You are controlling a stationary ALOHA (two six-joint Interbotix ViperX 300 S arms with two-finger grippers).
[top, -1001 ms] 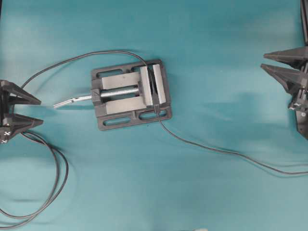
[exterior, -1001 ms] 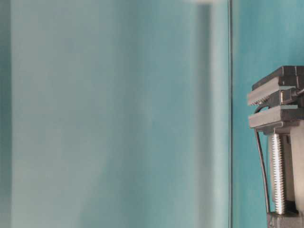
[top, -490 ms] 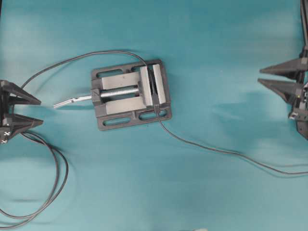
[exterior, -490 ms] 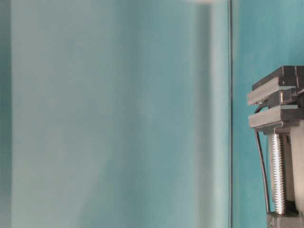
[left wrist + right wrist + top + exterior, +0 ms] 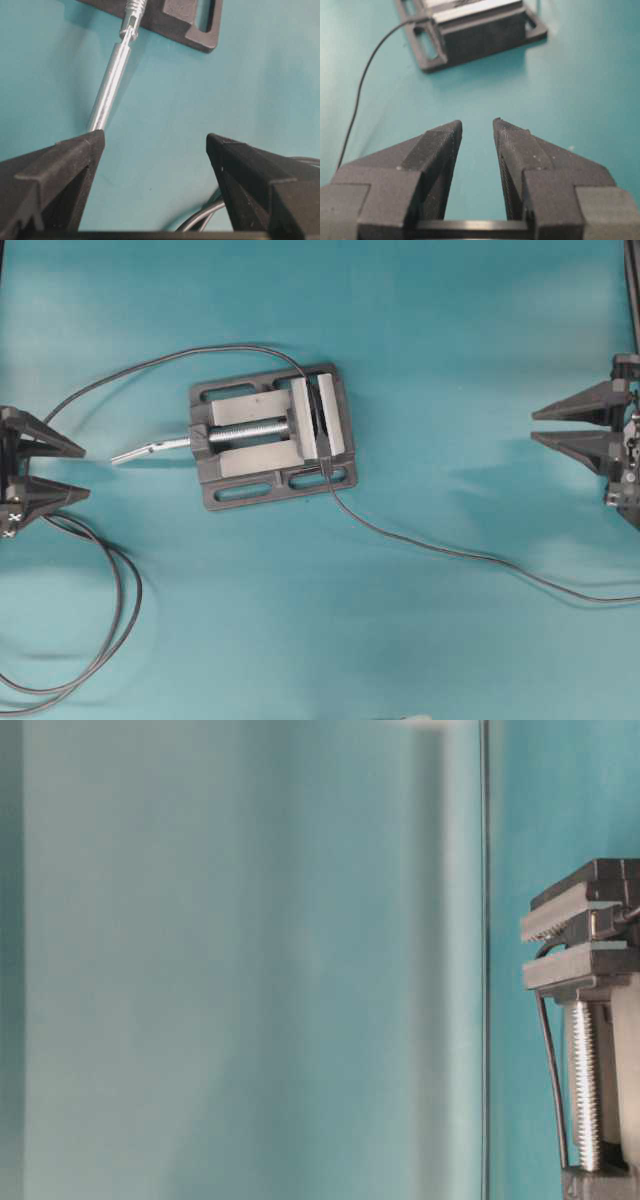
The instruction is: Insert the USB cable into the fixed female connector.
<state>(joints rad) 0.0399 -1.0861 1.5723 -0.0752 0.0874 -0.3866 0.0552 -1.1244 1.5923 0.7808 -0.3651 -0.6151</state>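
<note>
Sitting on the teal desk [image 5: 450,360], the grey metal vise [image 5: 272,436] lies a little left of centre in the overhead view, its silver screw handle [image 5: 150,449] pointing toward the left tool [image 5: 82,472]. That left tool rests at the left edge with its 2 black fingers [image 5: 55,175] spread wide and nothing between them; the handle's tip lies just beyond one fingertip in the left wrist view. The right tool [image 5: 535,426] sits at the right edge, well apart from the vise, its fingers [image 5: 437,150] parted by a narrow gap and gripping nothing. The USB cable [image 5: 470,556] runs as a thin dark strand from the vise's lower right corner across the desk to the right edge, lying flat and unheld. The fixed female connector [image 5: 600,923] shows in the table-level view as a small dark piece clamped between the vise's jaws. The thicker black cable [image 5: 118,600] arcs from the vise's top toward the left and forms loops near the lower left corner.
</note>
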